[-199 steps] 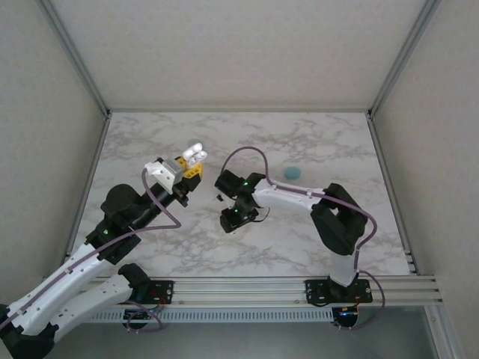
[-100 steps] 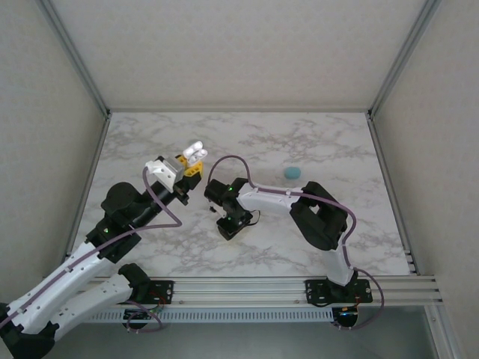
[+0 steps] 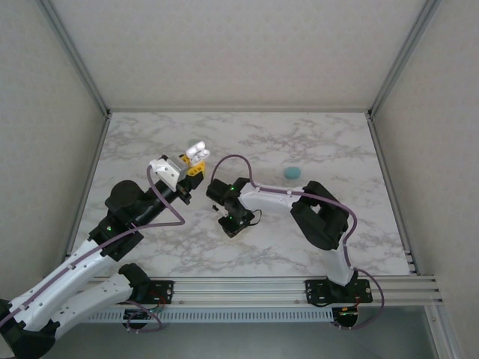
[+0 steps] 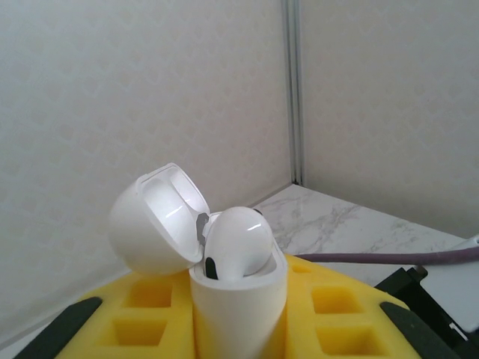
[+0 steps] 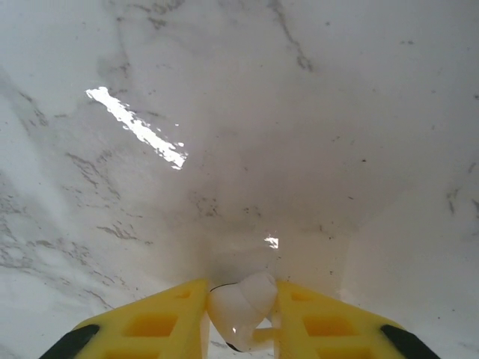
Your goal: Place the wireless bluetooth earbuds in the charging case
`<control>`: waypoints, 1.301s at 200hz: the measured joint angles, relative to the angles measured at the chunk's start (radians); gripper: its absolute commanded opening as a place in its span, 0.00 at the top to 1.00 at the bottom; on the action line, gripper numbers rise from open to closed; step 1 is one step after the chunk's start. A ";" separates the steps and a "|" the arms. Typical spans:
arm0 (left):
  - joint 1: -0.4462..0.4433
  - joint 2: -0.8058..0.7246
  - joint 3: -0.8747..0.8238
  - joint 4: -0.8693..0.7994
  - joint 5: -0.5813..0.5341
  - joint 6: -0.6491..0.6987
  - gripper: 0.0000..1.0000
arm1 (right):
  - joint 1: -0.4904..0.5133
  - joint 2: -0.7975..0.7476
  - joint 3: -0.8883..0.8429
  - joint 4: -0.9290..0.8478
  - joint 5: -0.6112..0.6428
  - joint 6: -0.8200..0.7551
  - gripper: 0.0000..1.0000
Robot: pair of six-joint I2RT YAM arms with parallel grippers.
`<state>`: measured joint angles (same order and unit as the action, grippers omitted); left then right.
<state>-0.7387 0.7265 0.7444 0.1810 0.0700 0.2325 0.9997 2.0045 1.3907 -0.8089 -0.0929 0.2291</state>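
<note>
A white earbud (image 5: pixel 242 303) sits pinched in the narrowed right pincer (image 5: pixel 241 289), low against the desk (image 5: pixel 299 112). It is smooth and held near the tips, so it could squirt free on lifting. A second white earbud (image 4: pixel 239 243) sits in the open charging case (image 4: pixel 238 314), which the left pincer (image 4: pixel 238 299) clamps aloft. A skewed approach might jam or knock it. Count: two earbuds, one case, one teal rounded object (image 3: pixel 292 173), two pincers.

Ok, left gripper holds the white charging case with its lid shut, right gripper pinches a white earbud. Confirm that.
One thing is off: the lid is open, tipped back from the white charging case, as the left wrist view shows. The left gripper does hold the case, and the right gripper does pinch a white earbud.
</note>
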 measured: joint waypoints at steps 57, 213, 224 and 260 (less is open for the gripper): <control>0.000 0.004 0.000 0.000 0.003 0.000 0.95 | -0.142 -0.065 -0.122 0.119 -0.208 0.063 0.69; 0.000 0.021 0.000 0.002 0.010 -0.016 0.95 | -0.220 -0.250 -0.180 0.135 -0.024 0.093 0.54; 0.000 0.021 0.000 0.002 0.010 -0.016 0.95 | -0.190 -0.250 -0.179 0.133 -0.010 0.092 0.54; 0.000 0.020 0.000 0.001 0.010 -0.016 0.95 | -0.078 -0.178 -0.135 0.106 0.030 0.093 0.56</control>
<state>-0.7391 0.7467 0.7444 0.1822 0.0803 0.2169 0.9218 1.8267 1.2552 -0.7029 -0.0628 0.3218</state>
